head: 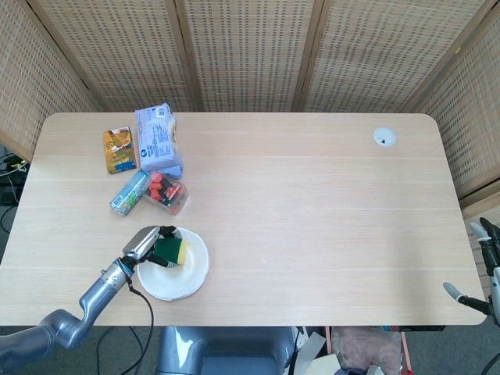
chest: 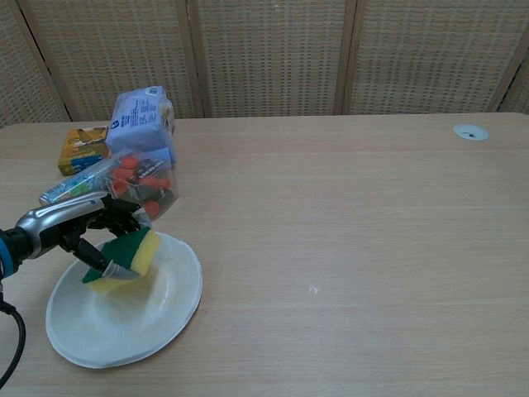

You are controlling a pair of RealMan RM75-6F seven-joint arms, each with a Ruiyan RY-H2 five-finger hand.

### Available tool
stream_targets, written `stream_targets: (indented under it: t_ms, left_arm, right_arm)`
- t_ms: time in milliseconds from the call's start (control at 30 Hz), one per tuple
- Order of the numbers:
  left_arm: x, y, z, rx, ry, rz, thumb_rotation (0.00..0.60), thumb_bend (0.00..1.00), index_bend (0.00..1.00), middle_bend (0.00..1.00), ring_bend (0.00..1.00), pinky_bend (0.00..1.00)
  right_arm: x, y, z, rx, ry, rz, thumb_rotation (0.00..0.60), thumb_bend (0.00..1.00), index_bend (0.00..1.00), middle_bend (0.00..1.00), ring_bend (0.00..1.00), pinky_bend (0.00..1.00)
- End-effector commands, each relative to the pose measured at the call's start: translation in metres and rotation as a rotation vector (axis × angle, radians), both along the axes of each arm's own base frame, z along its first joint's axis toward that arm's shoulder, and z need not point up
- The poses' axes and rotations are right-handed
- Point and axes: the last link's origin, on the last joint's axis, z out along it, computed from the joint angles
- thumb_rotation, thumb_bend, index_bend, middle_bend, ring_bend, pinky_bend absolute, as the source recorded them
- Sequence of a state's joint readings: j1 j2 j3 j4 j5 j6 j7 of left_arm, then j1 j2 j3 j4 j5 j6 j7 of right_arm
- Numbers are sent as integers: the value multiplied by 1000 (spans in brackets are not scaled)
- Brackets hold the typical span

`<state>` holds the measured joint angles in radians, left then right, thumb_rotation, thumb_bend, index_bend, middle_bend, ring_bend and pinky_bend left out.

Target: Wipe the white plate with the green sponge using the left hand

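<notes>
Green on top, yellow beneath: we note the green sponge (head: 170,250) (chest: 126,253) clamped in the left hand (head: 148,244) (chest: 83,227), fingers (chest: 106,266) wrapped round its near edge in the chest view. The sponge sits tilted over the white plate (head: 186,275) (chest: 157,310), on the plate's side closest to the hand; from the chest view its lower yellow edge looks to be touching the plate's inner slope, though we cannot be sure of full contact.

We record the plate directly under and just beyond the left hand, lying flat on the wooden table (head: 312,195) (chest: 347,215). The silver forearm (head: 98,287) (chest: 16,241) runs back from the hand toward the table's near-left edge, a black cable (head: 144,312) looping below it.

Beyond the left hand, away from the robot, we see a clear packet of red pieces (head: 166,193) (chest: 139,184), near the plate's far rim. Just beside that packet lies a small blue tube-like pack (head: 129,191) (chest: 73,187). Farther off stand a blue-and-white tissue pack (head: 158,139) (chest: 140,122) and an orange box (head: 119,150) (chest: 83,147), side by side.

Well apart from the left hand, at the opposite far corner, a small round white fitting (head: 383,137) (chest: 470,131) sits in the tabletop.

The right hand (head: 478,269) shows only at the head view's right edge, off the table; we cannot tell how its fingers lie.
</notes>
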<state>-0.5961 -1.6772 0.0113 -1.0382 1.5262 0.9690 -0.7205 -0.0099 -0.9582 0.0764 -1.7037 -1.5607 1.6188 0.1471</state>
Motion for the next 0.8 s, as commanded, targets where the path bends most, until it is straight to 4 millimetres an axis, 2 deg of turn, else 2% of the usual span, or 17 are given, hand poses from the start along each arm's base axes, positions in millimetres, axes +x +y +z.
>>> stream_targets:
  t_ms: [33,133,300,367,667,800]
  left_arm:
    - [18,5,17,35,8,-80,600,0,534,442,375,338]
    - [26,5,16,27,52,-110,600,0,534,442,375,338]
    - [28,2,2,-4,108,-109,600,0,534,442,375,338]
    - [28,-1,-9,-23,117,-97,600,0,534,442,375,338]
    - [20,-6,-31,-47,174,-98,600,0,534,442,375,338]
    - [22,-6,-31,-36,167,-101,600,0,534,442,375,338]
  right_arm:
    - [0,0,0,0,0,0,600,0,0,0,0,0]
    - [1,0,-1,5,2,1,600,0,0,0,0,0]
    - [1,0,-2,6,5,2,600,0,0,0,0,0]
    - [0,0,-1,5,3,-1,600,0,0,0,0,0]
    - [0,-1,-2,10,4,-2,600,0,0,0,0,0]
    - [0,0,-1,7,2,-2,600,0,0,0,0,0]
